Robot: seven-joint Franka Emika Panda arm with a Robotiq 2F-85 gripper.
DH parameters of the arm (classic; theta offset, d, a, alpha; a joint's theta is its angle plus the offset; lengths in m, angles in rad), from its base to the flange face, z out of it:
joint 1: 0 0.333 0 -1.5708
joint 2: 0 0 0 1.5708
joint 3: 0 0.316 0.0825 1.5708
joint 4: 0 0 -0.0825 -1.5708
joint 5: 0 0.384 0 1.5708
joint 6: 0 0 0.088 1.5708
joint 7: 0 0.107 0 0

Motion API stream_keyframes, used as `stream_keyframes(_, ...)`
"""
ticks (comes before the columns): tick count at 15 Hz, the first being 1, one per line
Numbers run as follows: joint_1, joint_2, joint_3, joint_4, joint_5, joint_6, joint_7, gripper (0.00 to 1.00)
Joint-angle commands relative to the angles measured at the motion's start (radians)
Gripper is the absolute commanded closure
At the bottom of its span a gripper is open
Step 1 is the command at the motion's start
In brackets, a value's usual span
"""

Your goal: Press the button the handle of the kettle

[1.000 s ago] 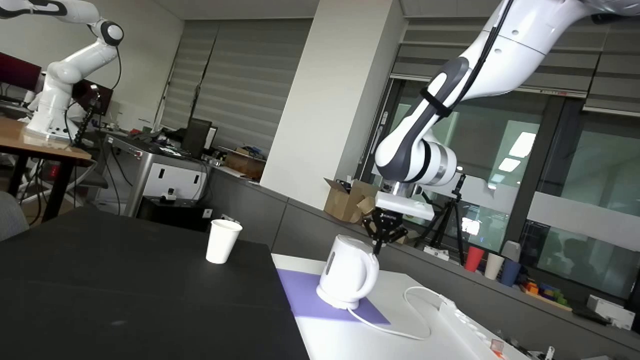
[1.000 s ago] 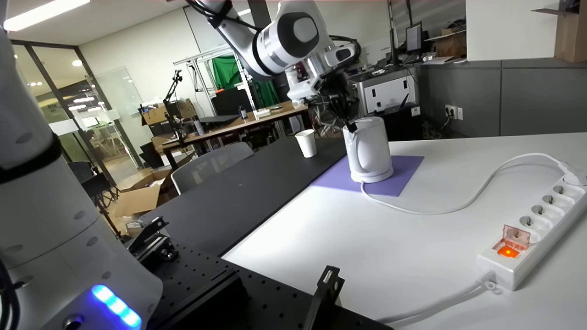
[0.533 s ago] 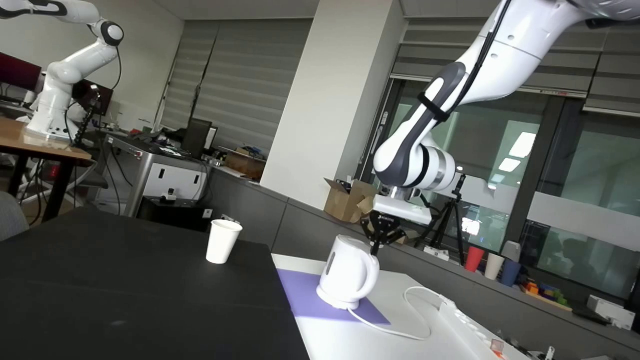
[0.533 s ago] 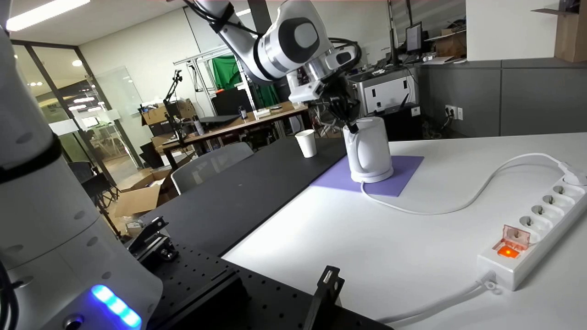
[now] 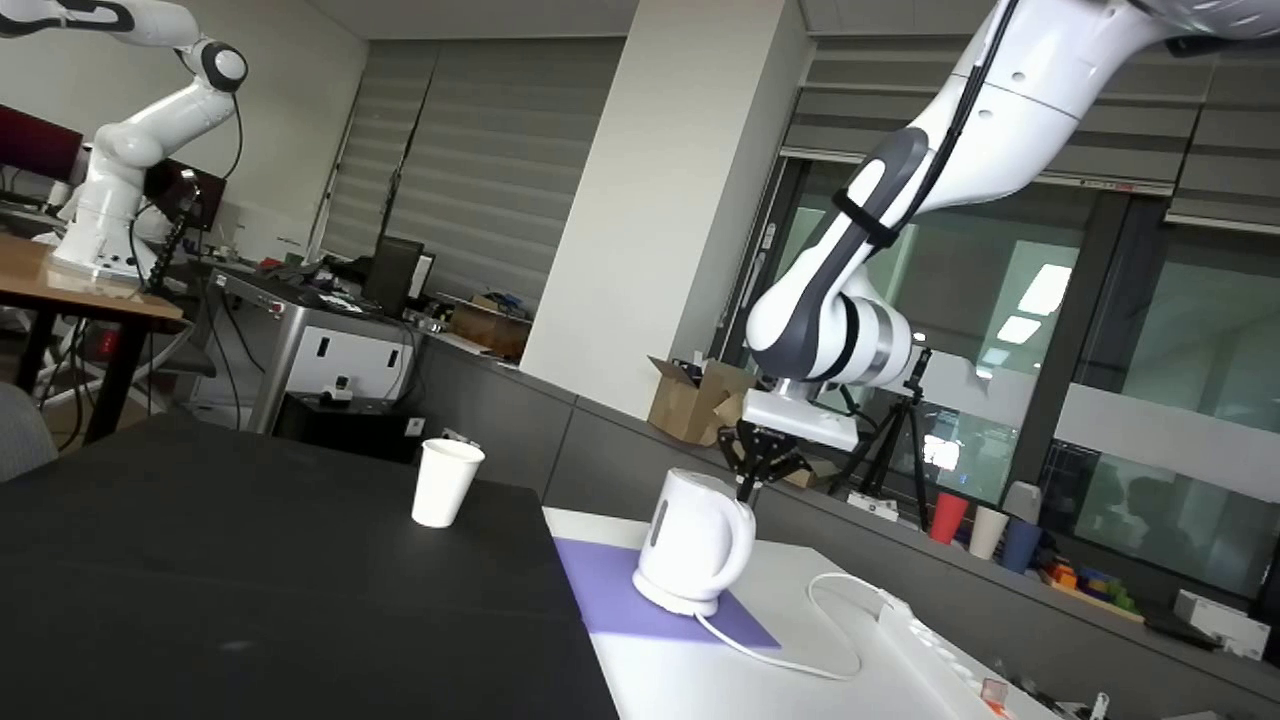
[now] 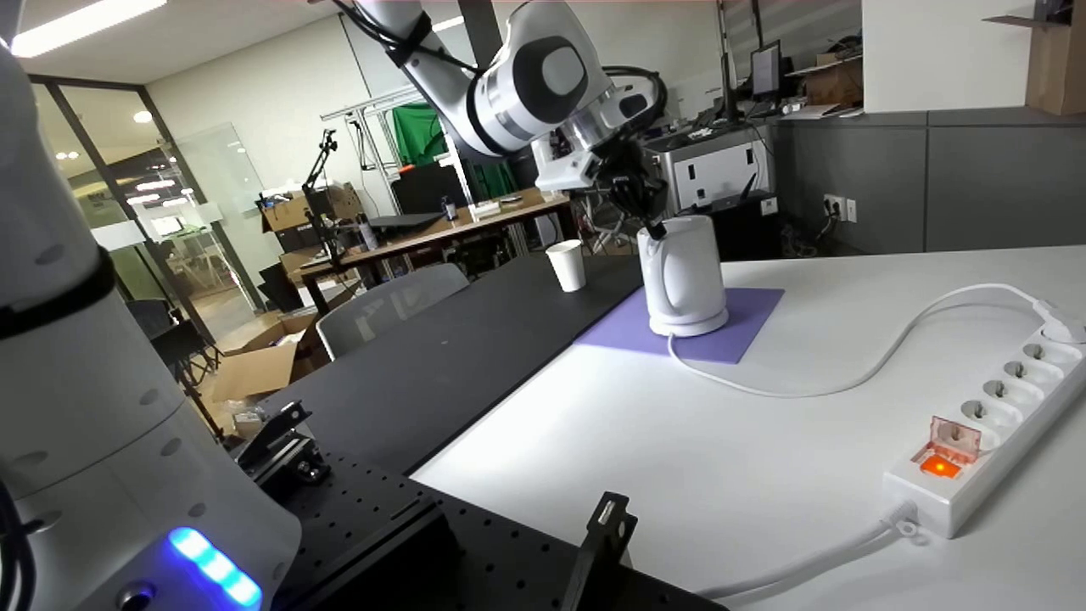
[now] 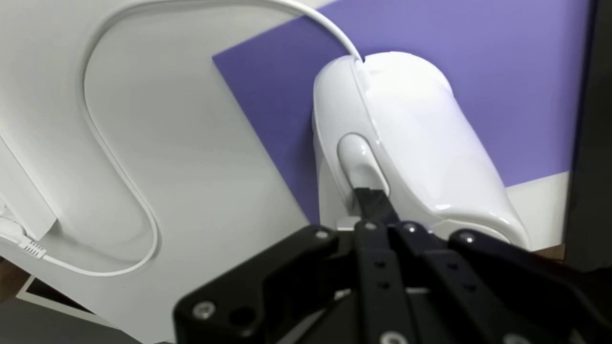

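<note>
White on white, so the edges are a pain to read: the kettle (image 6: 696, 280) and its handle (image 5: 744, 548) are the same shade. In the wrist view my gripper (image 7: 370, 193) blocks a chunk of the kettle's top plus the lower end of the button (image 7: 356, 155) on the handle, so I honestly can't tell if my fingertips (image 7: 380, 208) are pressing it or just over it. They look brought together with nothing between them, though they're tiny in both exterior views. My arm (image 5: 1000, 130) runs off the edge of both of those too, and the power strip (image 6: 976, 492) gets chopped in the wrist view.

Kettle's on the purple mat (image 7: 267, 86) on the white table (image 6: 611, 424), near the black surface (image 5: 250, 600) with the cup (image 5: 445, 485) on it. It stands on its bottom, long axis up and down; it looks leaning in both exterior views, but so does the cup. Handle points to the side my arm comes in from, with the cord (image 6: 789, 395) leaving right below it.
</note>
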Motion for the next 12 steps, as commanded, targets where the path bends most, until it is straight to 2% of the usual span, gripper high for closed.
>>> stream_keyframes(1, 0.033, -0.022, -0.015, -0.008, 0.003, -0.015, 0.022, 1.00)
stream_keyframes(8, 0.016, -0.169, 0.034, -0.020, -0.035, -0.279, -0.012, 1.00)
stream_keyframes(11, 0.002, -0.249, 0.068, -0.017, -0.085, -0.444, -0.040, 1.00)
stream_keyframes(12, -0.011, -0.274, 0.090, -0.015, -0.089, -0.503, -0.062, 0.93)
